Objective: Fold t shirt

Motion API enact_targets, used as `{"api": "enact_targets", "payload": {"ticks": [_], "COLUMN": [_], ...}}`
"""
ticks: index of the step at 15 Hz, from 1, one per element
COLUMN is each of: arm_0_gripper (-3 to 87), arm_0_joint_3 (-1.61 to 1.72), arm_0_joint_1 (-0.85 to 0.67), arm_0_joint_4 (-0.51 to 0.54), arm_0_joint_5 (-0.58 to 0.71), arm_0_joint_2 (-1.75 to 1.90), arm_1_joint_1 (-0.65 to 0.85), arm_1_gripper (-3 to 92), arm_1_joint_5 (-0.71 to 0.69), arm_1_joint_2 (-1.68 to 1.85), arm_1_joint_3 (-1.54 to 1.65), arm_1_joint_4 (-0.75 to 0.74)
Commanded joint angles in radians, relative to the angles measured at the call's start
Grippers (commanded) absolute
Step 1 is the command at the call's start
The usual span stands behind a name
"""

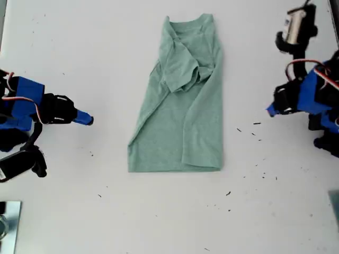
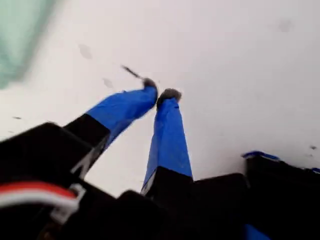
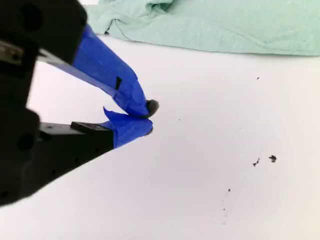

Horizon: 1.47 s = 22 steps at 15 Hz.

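Note:
The pale green t shirt (image 1: 180,121) lies in the middle of the white table, folded in along its length, neck at the far end. A sleeve is bunched on top near the neck. My first gripper (image 2: 162,92) is shut and empty over bare table; it is the blue-tipped one at the exterior view's right (image 1: 270,110), apart from the shirt, which is a blurred green patch (image 2: 17,35) there. My second gripper (image 3: 149,117) is shut on nothing, at the exterior view's left (image 1: 87,120). The shirt's edge (image 3: 225,25) lies well beyond it.
Small dark specks (image 1: 257,123) dot the white tabletop (image 1: 79,42), mostly toward the exterior view's right and front. A metal object (image 1: 8,225) sits at the exterior view's lower left corner. The black arm bases stand at both sides of that view.

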Motion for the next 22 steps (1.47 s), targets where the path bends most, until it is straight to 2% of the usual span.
{"api": "enact_targets", "payload": {"ticks": [1, 4, 7, 8, 10, 11, 12, 13, 14, 15, 18, 22], "arm_0_gripper": [-0.3, -0.3, -0.3, -0.3, -0.3, 2.9, 26.4, 33.7, 35.2, 34.3, 30.5, 20.8], "arm_0_joint_3": [-0.215, -0.738, -1.463, -1.672, -1.733, -1.746, -1.752, -1.726, -1.689, -1.629, -1.335, -1.236], "arm_0_joint_1": [-0.011, 0.052, 0.114, 0.130, 0.137, 0.140, 0.146, 0.143, 0.137, 0.126, 0.100, 0.077], "arm_0_joint_4": [0.083, 0.285, 0.606, 0.676, 0.683, 0.681, 0.683, 0.689, 0.687, 0.672, 0.408, 0.212], "arm_0_joint_5": [0.002, 0.012, 0.089, 0.118, 0.143, 0.150, 0.170, 0.170, 0.179, 0.175, 0.166, 0.155], "arm_0_joint_2": [-0.077, -0.462, -0.976, -1.120, -1.224, -1.249, -1.264, -1.266, -1.278, -1.293, -1.328, -1.516], "arm_1_joint_1": [0.017, 0.021, 0.028, 0.028, 0.023, 0.015, 0.008, 0.000, -0.006, -0.008, -0.015, -0.025], "arm_1_gripper": [2.5, 2.5, 2.5, 2.5, 2.5, 2.5, 2.5, 2.5, 2.5, 2.5, 2.5, 2.5], "arm_1_joint_5": [-0.015, -0.014, -0.015, -0.015, -0.008, 0.000, 0.006, 0.012, 0.020, 0.021, 0.023, 0.026], "arm_1_joint_2": [0.074, 0.067, 0.074, 0.077, 0.091, 0.100, 0.104, 0.109, 0.118, 0.132, 0.141, 0.147], "arm_1_joint_3": [0.031, 0.028, 0.025, 0.025, 0.028, 0.028, 0.029, 0.031, 0.031, 0.035, 0.037, 0.038], "arm_1_joint_4": [-0.021, -0.023, -0.020, -0.020, -0.015, -0.011, -0.008, -0.006, -0.003, -0.003, -0.003, -0.002]}}
